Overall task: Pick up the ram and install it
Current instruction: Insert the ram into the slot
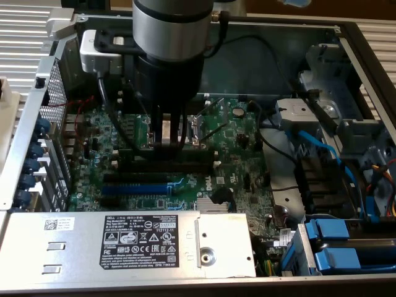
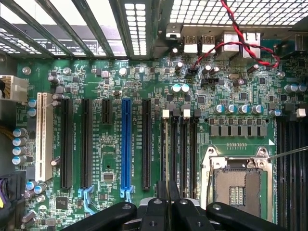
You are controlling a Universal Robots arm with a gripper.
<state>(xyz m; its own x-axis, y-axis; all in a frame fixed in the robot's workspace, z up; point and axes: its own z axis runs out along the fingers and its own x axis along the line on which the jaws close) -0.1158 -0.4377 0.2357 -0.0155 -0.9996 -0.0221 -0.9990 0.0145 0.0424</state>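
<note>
Ram (image 2: pixel 167 188), seemingly pinched in pincer (image 2: pixel 168 198), long axis along slots (image 2: pixel 183 149).

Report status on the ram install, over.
Gripper shut, low over the black memory slots. Thin edge between its tips looks like the ram, edge-on. Nothing seen blocking the slots.

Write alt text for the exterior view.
A robot arm's gripper hangs inside an open computer case, shut on the ram at the black memory slots of a green motherboard. A blue expansion slot lies beside them.
</note>
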